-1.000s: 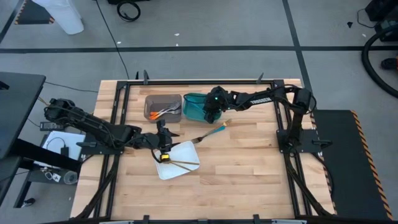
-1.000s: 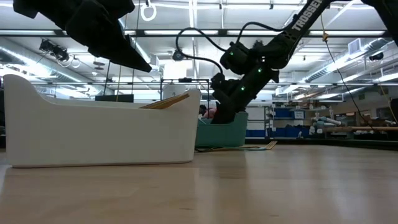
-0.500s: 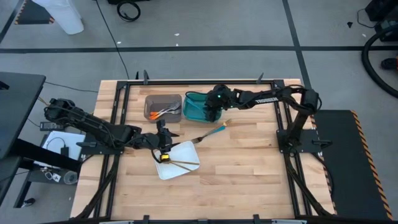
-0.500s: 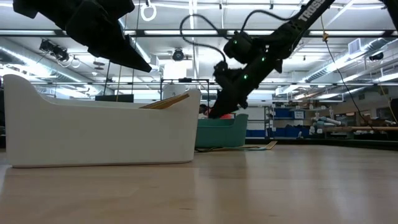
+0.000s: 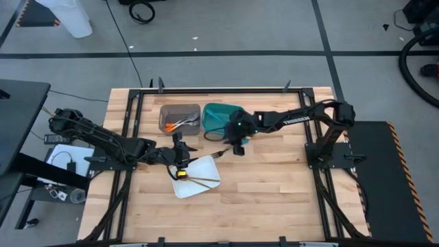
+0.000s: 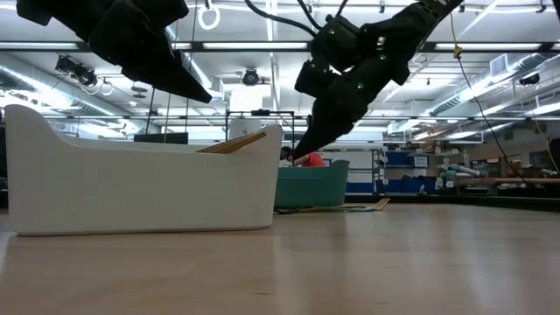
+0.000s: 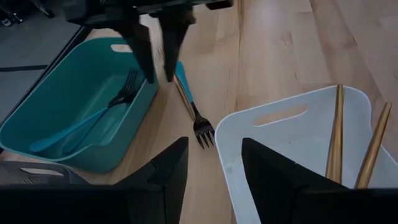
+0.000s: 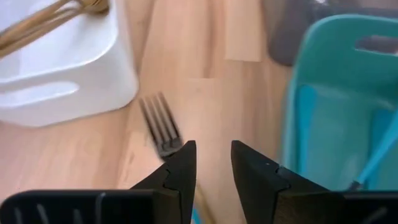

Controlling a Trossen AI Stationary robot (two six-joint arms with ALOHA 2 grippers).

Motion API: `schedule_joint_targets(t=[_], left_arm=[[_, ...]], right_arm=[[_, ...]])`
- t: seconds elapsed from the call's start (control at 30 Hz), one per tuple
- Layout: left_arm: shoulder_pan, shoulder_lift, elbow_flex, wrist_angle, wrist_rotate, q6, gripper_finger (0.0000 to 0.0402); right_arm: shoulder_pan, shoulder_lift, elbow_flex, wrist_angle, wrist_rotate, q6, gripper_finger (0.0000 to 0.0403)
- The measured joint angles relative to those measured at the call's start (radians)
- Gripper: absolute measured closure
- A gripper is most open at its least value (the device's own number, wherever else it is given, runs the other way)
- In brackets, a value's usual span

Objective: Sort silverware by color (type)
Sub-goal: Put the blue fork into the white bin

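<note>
The right gripper (image 5: 238,146) hangs with its fingers apart, holding nothing. Directly under it, on the table (image 5: 274,178), lies 1 fork (image 7: 191,112) with a teal-blue handle, its handle showing between the fingers in the right wrist view.

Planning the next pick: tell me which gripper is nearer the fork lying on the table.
Right. The right gripper hangs open directly over the fork; the left gripper waits open farther off, above the white tray.
</note>
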Motion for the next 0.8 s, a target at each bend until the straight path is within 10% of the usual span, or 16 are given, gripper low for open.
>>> schedule_joint_targets(t=[0.8], left_arm=[[-0.001,0.000,0.103,-0.132,0.001,-0.007,0.0242]], right_arm=[[0.131,0.137,-0.058,0.079,0.213,-0.007,0.0298]])
